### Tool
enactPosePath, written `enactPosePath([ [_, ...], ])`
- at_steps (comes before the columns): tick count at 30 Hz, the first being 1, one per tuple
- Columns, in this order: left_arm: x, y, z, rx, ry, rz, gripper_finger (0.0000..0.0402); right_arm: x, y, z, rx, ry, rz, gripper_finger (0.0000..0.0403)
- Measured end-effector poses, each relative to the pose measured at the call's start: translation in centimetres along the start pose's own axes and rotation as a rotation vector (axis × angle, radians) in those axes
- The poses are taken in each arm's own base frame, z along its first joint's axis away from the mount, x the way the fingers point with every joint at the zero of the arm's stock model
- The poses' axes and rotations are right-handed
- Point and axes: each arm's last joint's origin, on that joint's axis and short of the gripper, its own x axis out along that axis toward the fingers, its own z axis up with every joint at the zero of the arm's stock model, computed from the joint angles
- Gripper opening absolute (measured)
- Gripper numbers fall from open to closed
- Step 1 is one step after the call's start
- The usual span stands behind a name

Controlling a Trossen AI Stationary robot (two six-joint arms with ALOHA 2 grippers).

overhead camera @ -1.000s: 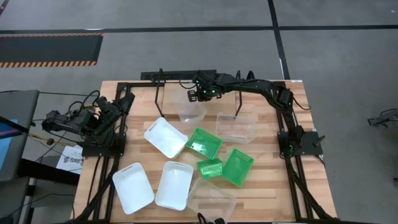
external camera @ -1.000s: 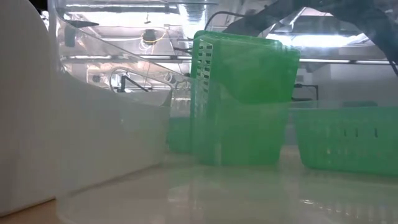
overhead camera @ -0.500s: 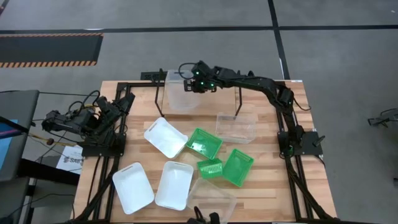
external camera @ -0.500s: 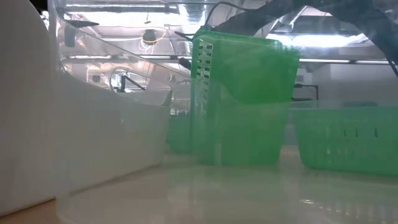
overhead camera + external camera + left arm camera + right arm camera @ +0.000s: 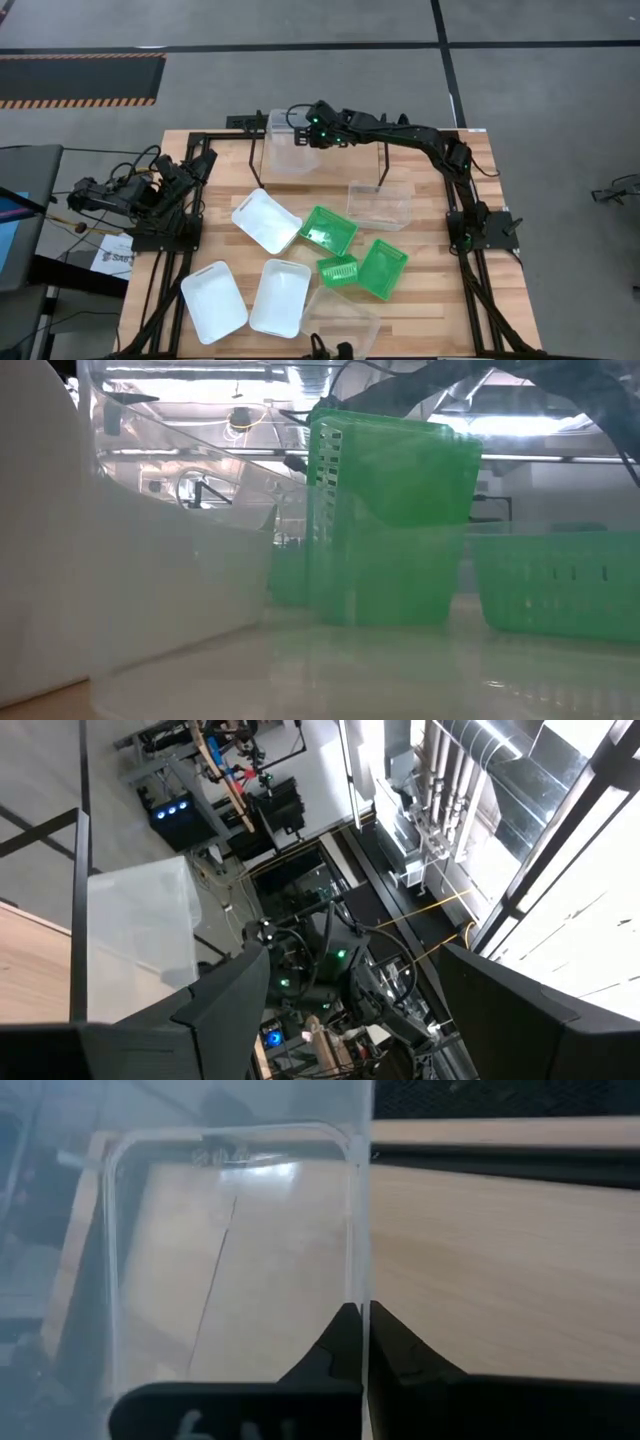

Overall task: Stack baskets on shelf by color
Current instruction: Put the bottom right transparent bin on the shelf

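Note:
My right gripper (image 5: 303, 128) is shut on a clear basket (image 5: 285, 148) at the left end of the black rod shelf (image 5: 383, 160), by the table's far edge. A second clear basket (image 5: 380, 205) rests on its base in front of the shelf, and a third (image 5: 340, 318) lies at the near edge. Three white baskets (image 5: 265, 220) (image 5: 213, 300) (image 5: 280, 297) lie left of centre. Of three green baskets, two (image 5: 328, 230) (image 5: 382, 268) lie flat and one (image 5: 338, 270) stands on its side. My left gripper (image 5: 350, 1010) waits open at the table's left edge. My right gripper pinches one side wall (image 5: 364, 1230) of the clear basket at its rim, one finger (image 5: 335, 1342) inside and the other outside. It comes from the table's right, slanting down. The basket hangs off the fingertips; whether it touches the shelf I cannot tell.
The black frame (image 5: 175, 180) runs along the table's edges. The wooden table top (image 5: 440, 300) shows bare wood at the near right.
My right gripper has risen and gone toward the table's far left with the clear basket. The basket has come back and left from the shelf's front part and now sits higher, over the shelf's left end. In the last half second it has hardly moved.

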Motion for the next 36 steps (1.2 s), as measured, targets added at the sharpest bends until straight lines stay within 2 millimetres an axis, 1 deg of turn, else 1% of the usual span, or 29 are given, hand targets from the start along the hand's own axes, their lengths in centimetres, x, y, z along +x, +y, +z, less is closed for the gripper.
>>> enactPosePath([
  [10, 0.0, 0.0, 0.0, 0.0, 0.0, 0.0, 0.0279, 0.0, 0.2, 0.1, 0.015, -0.057, -0.018, 0.0007],
  [14, 0.0, 0.0, 0.0, 0.0, 0.0, 0.0, 0.0279, 0.0, 0.5, 0.3, 0.042, -0.093, 0.014, 0.0006],
  [18, 0.0, 0.0, 0.0, 0.0, 0.0, 0.0, 0.0279, 0.0, 0.4, 0.5, 0.057, -0.097, 0.015, 0.0006],
  [21, 0.0, 0.0, 0.0, 0.0, -0.003, 0.003, 0.0279, -0.4, 0.6, 1.3, 0.067, -0.108, 0.025, 0.0006],
  [26, 0.0, 0.0, 0.0, -0.002, -0.004, 0.004, 0.0279, -1.9, 1.4, 3.6, 0.084, -0.18, 0.067, 0.0004],
  [31, 0.0, 0.0, 0.0, -0.003, -0.004, 0.004, 0.0279, -2.4, 0.8, 4.8, 0.089, -0.191, 0.022, 0.0002],
  [33, 0.0, 0.0, 0.0, -0.003, -0.004, 0.005, 0.0279, -2.4, 0.3, 4.7, 0.077, -0.166, -0.023, 0.0002],
  [36, 0.0, 0.1, 0.0, 0.002, -0.002, 0.008, 0.0279, -2.3, 0.2, 3.6, 0.045, -0.128, -0.086, 0.0002],
])
